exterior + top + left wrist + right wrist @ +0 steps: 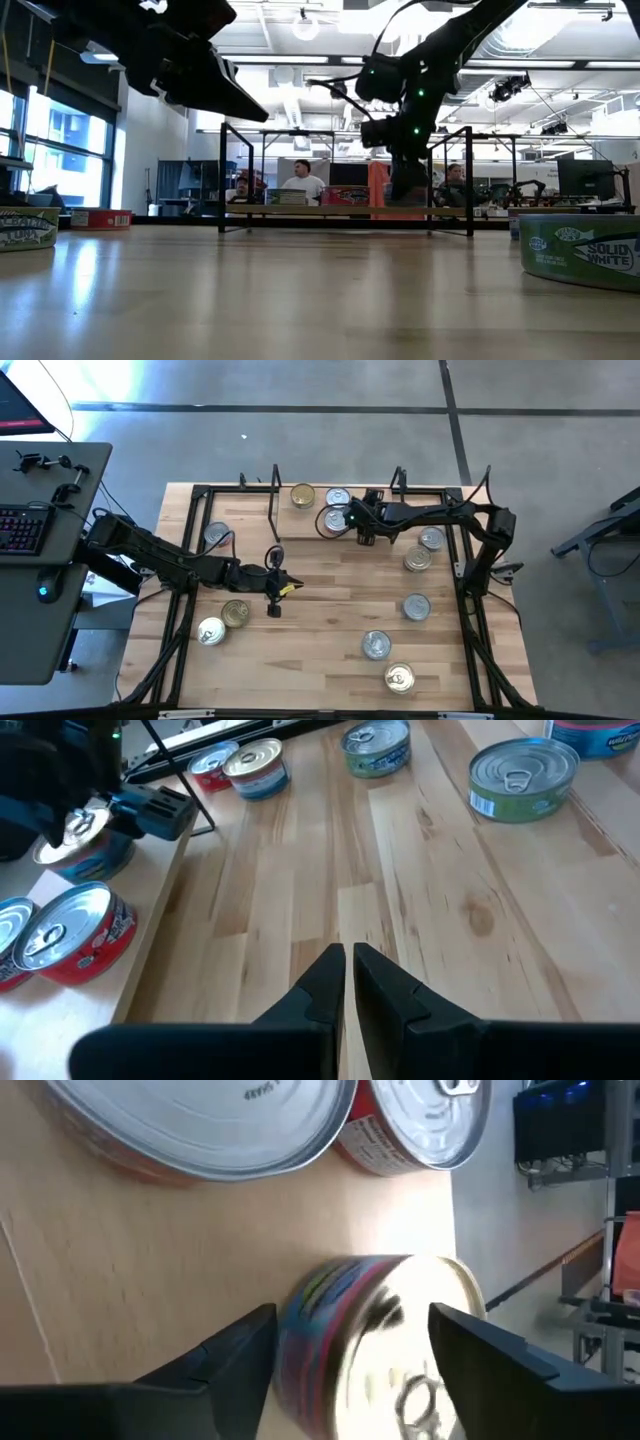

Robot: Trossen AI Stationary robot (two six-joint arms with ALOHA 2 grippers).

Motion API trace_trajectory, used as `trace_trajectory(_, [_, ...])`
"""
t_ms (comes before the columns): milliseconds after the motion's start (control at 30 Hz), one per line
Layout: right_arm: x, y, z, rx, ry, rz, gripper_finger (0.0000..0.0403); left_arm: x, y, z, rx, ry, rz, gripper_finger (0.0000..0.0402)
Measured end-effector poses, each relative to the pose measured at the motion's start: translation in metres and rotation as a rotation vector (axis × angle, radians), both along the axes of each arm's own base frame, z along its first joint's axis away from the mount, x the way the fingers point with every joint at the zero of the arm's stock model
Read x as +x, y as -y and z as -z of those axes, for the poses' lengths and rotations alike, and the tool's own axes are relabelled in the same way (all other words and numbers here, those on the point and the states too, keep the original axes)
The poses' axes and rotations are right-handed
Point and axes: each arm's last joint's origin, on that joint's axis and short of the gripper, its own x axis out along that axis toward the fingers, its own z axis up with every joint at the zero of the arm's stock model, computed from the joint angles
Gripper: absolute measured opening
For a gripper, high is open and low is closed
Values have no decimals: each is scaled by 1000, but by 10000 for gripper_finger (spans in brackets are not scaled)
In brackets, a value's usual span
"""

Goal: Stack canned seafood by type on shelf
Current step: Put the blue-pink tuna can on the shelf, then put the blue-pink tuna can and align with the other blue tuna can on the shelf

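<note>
Right gripper (355, 1345) hangs over the shelf (300, 525), fingers spread either side of a blurred tin (375, 1335) — contact unclear. Left gripper (348, 970) waits mid-table, pinched closed and empty. Tins look rigid, smooth, fairly light — best gripped across the sides. Labels mostly unreadable.

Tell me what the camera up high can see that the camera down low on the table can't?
Only the high view shows the whole spread of cans, like the gold-lidded one near the front edge, and the left gripper shut over bare wood. Only the low view shows people sitting in the room behind. Both show the shelf and the right gripper at it.
</note>
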Motion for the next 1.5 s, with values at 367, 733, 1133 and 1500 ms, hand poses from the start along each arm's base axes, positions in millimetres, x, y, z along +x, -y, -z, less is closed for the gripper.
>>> trace_trajectory(367, [-3, 5, -3, -133, -41, 91, 274, 0, 0, 0, 1, -5, 0, 19])
trace_trajectory(733, [-5, -16, -42, -4, 321, 180, 275, 0, 0, 1, 1, -7, -1, 19])
trace_trajectory(1133, [3, -171, -66, 362, 519, -115, 275, -4, -1, 6, -30, -72, -32, 19])
trace_trajectory(1500, [-63, -258, -48, 548, 352, 303, 275, -2, 0, 4, -44, -37, -28, 19])
